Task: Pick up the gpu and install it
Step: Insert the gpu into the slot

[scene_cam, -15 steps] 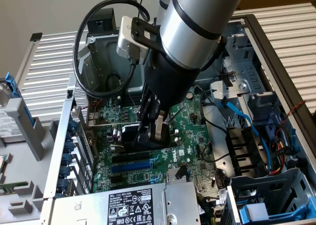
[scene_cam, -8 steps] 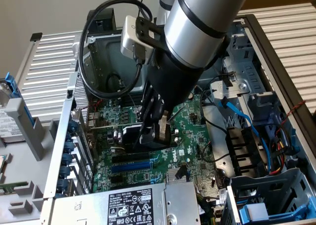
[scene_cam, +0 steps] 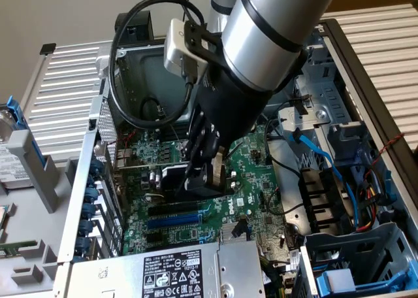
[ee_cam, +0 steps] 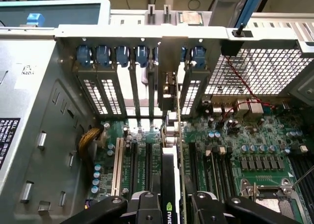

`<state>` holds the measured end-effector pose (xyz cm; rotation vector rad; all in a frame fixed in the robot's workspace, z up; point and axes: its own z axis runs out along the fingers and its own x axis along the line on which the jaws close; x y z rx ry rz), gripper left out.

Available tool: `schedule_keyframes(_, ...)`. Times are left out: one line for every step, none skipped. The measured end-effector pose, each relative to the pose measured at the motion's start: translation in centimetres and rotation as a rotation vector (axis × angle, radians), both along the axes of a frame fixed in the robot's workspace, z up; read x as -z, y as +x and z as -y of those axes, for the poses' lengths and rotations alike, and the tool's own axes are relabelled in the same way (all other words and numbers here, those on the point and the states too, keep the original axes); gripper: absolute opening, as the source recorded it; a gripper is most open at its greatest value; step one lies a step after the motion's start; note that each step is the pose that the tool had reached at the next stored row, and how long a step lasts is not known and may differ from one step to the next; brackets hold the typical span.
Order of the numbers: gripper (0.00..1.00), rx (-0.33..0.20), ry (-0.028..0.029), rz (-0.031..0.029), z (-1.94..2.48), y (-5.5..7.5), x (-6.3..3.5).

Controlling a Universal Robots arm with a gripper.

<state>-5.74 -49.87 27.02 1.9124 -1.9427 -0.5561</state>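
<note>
The gpu [scene_cam: 171,175] stands on edge over the green motherboard [scene_cam: 255,174] inside the open computer case, its black fan shroud facing the power supply. My gripper [scene_cam: 206,172] comes down from above and is shut on the card's inner end. In the wrist view the gpu [ee_cam: 170,170] runs edge-on between my two black fingers [ee_cam: 147,207], and its silver bracket [ee_cam: 169,86] lines up with the rear slot openings. Whether the gold edge sits fully in a slot I cannot tell.
A grey power supply [scene_cam: 170,272] lies close beside the card. Free expansion slots [scene_cam: 173,221] sit between it and the card. Black and blue cables and a drive cage [scene_cam: 346,259] crowd the exterior view's right. A black cable loop [scene_cam: 130,69] hangs from my wrist.
</note>
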Motion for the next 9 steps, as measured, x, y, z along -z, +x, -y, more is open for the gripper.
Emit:
schedule_keyframes(0.28, -0.002, -0.0001, -0.0001, 0.0, 0.09, 0.17)
schedule_keyframes(0.28, -0.005, -0.0001, -0.0002, -0.01, 0.16, 0.33)
schedule_keyframes(0.28, -0.015, 0.0001, -0.0003, -0.01, 0.2, 0.39)
schedule_keyframes(0.28, -0.026, -0.0001, -0.0004, -0.01, 0.22, 0.39)
schedule_keyframes(0.28, -0.032, -0.0001, -0.0005, -0.01, 0.23, 0.39)
schedule_keyframes(0.28, -0.032, -0.0002, -0.0005, 0.0, 0.23, 0.38)
schedule_keyframes(0.28, -0.032, -0.0002, -0.0004, 0.0, 0.23, 0.39)
schedule_keyframes(0.28, -0.032, -0.0002, -0.0005, 0.0, 0.23, 0.39)
schedule_keyframes(0.28, -0.032, -0.0002, -0.0005, -0.01, 0.23, 0.41)
